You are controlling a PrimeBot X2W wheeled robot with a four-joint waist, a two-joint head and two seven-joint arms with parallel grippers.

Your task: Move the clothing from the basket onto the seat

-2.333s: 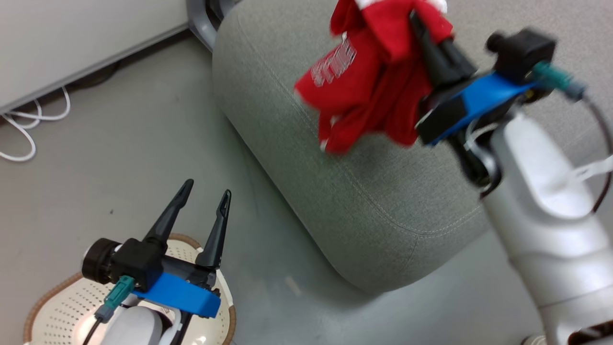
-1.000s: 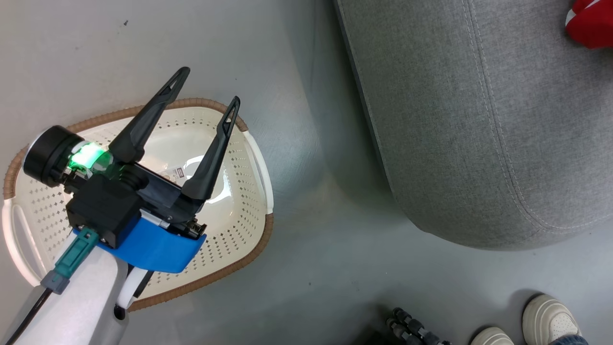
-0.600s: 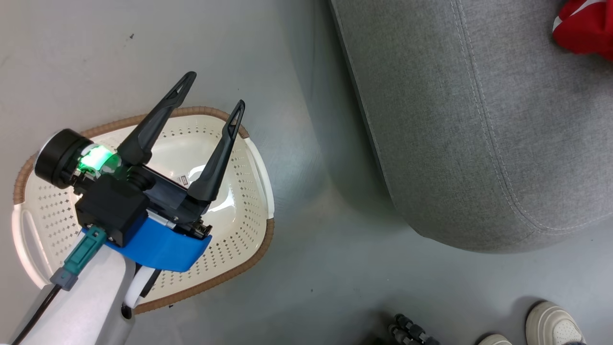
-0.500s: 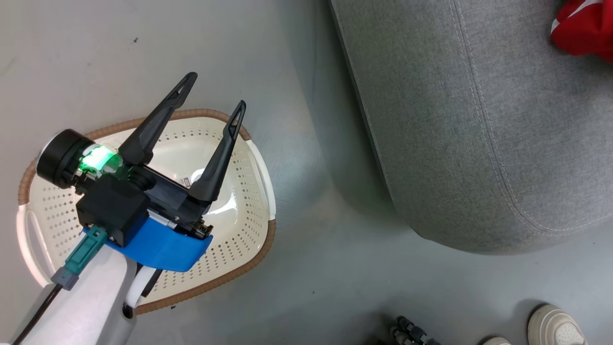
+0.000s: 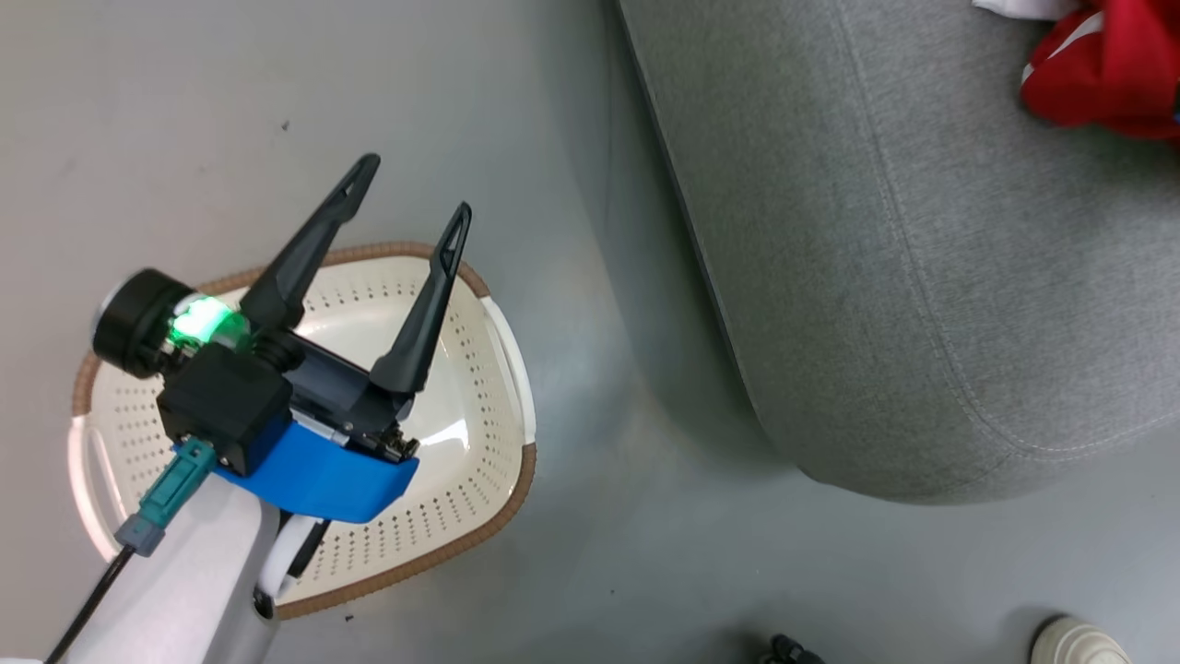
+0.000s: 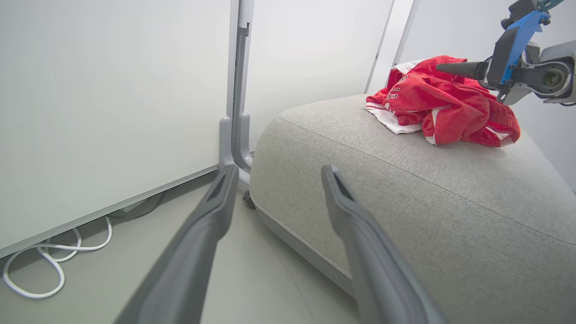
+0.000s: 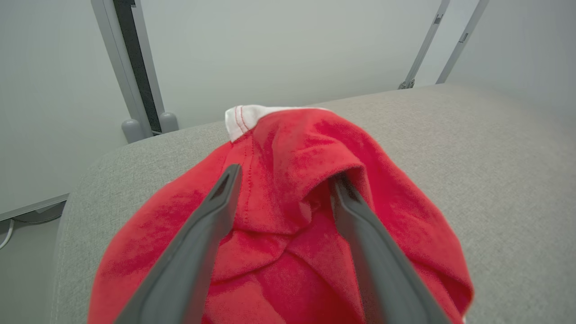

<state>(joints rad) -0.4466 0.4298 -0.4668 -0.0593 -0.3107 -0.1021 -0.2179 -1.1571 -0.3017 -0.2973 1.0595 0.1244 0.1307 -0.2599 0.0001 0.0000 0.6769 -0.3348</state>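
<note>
The clothing, a heap of red fabric with white panels, lies on top of the grey seat. In the head view the clothing sits at the top right corner on the seat. My right gripper stands open over the clothing, fingers apart with red folds between them and its right fingertip under a fold. From the left wrist view the right gripper reaches in at the heap's top. My left gripper is open and holds nothing above the cream basket, whose visible inside is bare.
A white wall panel and a grey post stand behind the seat. A white cable loops on the floor below the panel. A person's pale shoe shows at the lower right, near the seat's front.
The head camera has swung down and left. The right gripper, which held the clothing above the seat, has opened; the clothing now rests on the seat. The left gripper stays open over the basket.
</note>
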